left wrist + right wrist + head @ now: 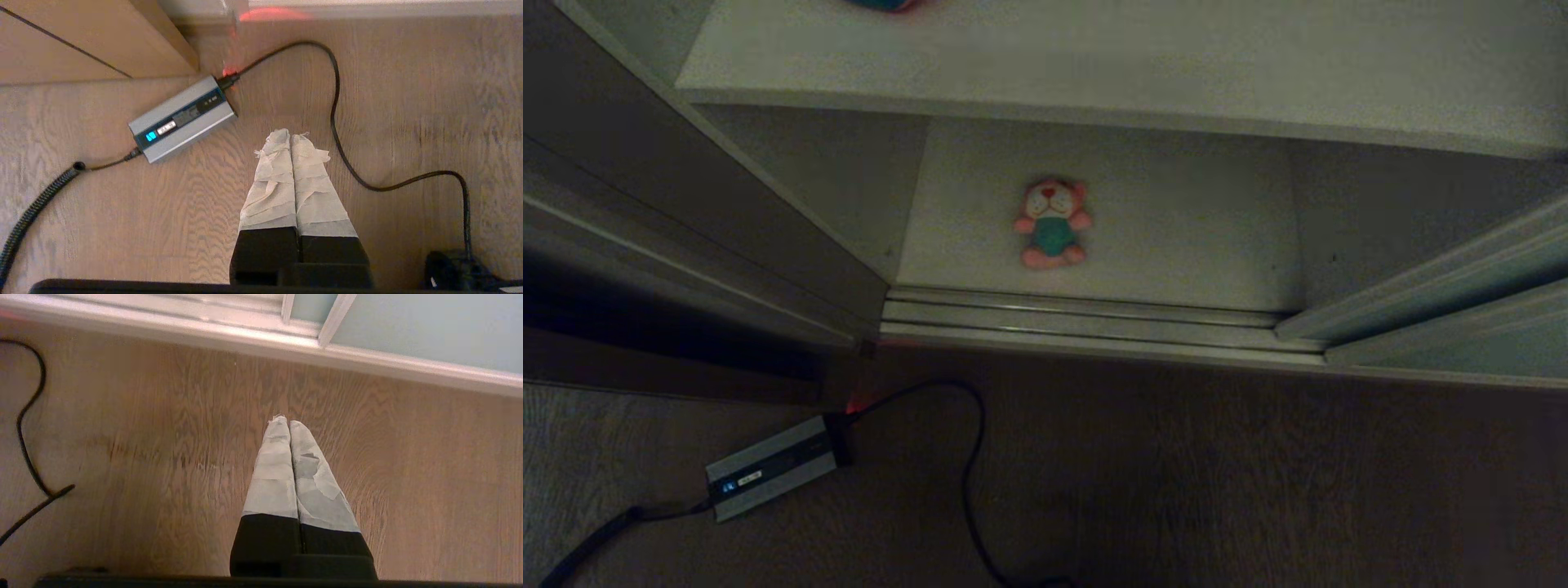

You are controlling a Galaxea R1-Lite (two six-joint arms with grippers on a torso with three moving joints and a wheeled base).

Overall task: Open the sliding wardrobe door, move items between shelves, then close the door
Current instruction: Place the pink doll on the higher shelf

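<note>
Nearest, in the lower left of the head view, a grey power adapter [770,467] is lying on the wooden floor [1258,474] with its black cable [968,457] looping toward the bottom edge. Neither arm is showing in that view; each wrist view is showing its own gripper hanging over the floor, the left gripper [290,137] clenched on nothing just beside the adapter, the right gripper [284,422] likewise pressed closed and empty, near the ribbed floor track [1086,320]. Beyond the track, the sliding wardrobe door [1445,327] is standing pushed to the right edge of the frame, so the opening is looking clear. At centre, the pink plush toy [1052,224] is lying face up on the lower shelf [1192,245], well apart from both side walls. Farthest, along the top of the frame, the upper shelf [1094,65] is carrying a sliver of the blue toy [882,4] (mostly cut off). The step in hand appears to be fetching the pink toy: a gripper should be spreading its fingers before reaching in, passing under the upper board's front lip, and closing around the soft body rather than a limb.
</note>
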